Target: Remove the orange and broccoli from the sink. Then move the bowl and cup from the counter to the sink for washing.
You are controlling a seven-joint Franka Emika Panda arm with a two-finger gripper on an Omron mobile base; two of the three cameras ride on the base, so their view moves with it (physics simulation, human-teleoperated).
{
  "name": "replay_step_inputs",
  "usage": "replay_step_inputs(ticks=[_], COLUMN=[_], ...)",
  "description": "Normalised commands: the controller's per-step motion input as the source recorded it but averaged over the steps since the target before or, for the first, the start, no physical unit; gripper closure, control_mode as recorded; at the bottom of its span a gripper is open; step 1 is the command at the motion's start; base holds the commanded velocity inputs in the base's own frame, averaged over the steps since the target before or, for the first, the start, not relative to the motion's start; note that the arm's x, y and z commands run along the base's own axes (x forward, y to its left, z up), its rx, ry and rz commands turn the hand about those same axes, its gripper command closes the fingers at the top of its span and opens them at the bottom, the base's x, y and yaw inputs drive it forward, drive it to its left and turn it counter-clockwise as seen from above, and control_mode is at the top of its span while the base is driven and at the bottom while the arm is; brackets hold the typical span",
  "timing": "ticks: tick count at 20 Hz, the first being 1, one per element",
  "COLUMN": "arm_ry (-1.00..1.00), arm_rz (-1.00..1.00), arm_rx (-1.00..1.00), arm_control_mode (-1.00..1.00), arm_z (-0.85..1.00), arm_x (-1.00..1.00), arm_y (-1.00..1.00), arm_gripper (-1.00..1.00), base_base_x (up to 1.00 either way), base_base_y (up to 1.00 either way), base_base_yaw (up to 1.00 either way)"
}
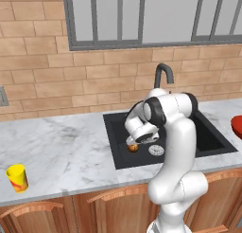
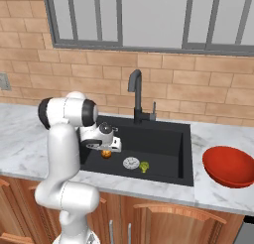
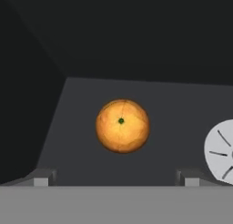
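The orange lies on the floor of the black sink, dark spot facing up. My gripper hangs open straight above it, and nothing is between its fingertips. In the base views the gripper is low inside the basin's left part, just over the orange. The broccoli sits on the sink floor right of the white drain. On the counter right of the sink rests the red bowl. The yellow cup stands near the counter's front edge, far left.
A dark curved faucet rises behind the sink. The drain lies close to the orange's right in the hand view. Marble counter stretches to the left of the basin. A brick wall and a window stand behind.
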Motion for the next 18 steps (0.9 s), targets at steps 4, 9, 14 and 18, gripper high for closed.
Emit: replay_step_inputs(ticks=[4, 9, 14, 18], arm_ry=[0.0, 0.0, 0.0, 0.01], arm_rz=[0.0, 0.0, 0.0, 0.0], arm_rx=[0.0, 0.0, 0.0, 0.0], arm_control_mode=[-1.0, -1.0, -1.0, -1.0], arm_z=[-0.17, -0.17, -0.15, -0.15], arm_x=[0.22, 0.23, 0.21, 0.19], arm_y=[0.07, 0.04, 0.01, 0.02], arm_gripper=[-1.0, -1.0, -1.0, -1.0], base_base_x=[0.0, 0.0, 0.0, 0.0], base_base_y=[0.0, 0.0, 0.0, 0.0], base_base_yaw=[0.0, 0.0, 0.0, 0.0])
